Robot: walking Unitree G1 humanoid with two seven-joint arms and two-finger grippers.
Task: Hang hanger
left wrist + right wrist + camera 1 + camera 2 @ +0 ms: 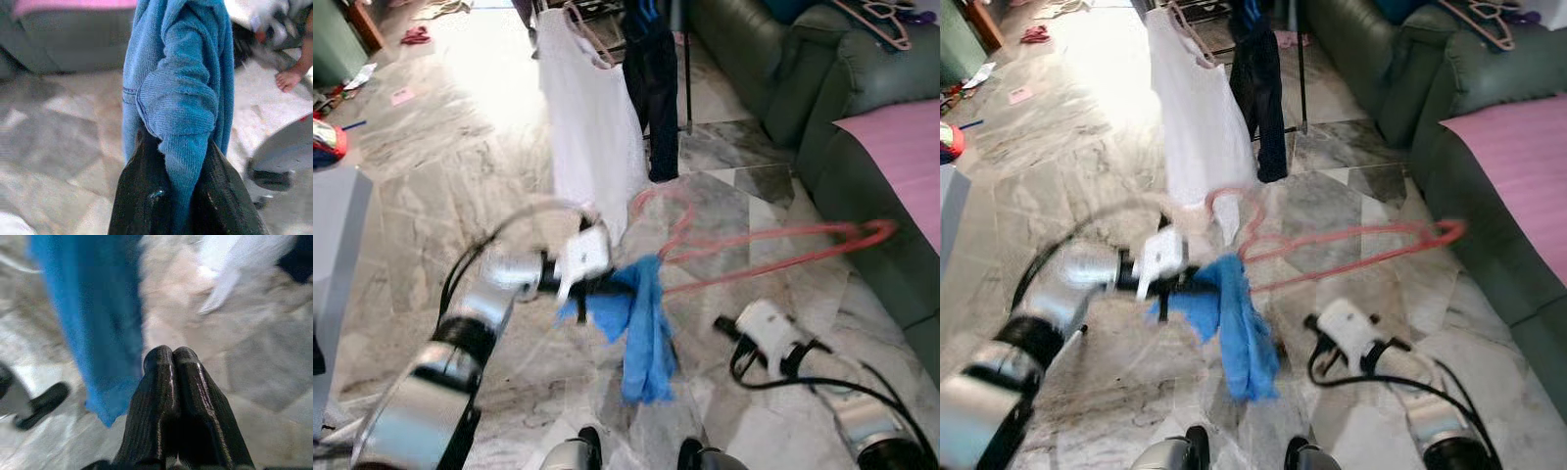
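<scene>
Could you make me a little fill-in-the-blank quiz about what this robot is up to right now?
1. The left gripper is shut on a cloth whose colour is ____.
2. The pink hanger is carried above a floor made of ____.
3. The right gripper has its two black fingers pressed ____.
4. On the rack ahead, beside the dark garment, hangs a top coloured ____.

Missing words: blue; marble; together; white

Both arms (431, 387) are silver with black joint bands. Each wrist carries a white housing (582, 257), and loose black cables (773, 377) loop beside the housings. Each arm ends in two long, glossy black fingers (161, 382) with finely ribbed surfaces.
</scene>
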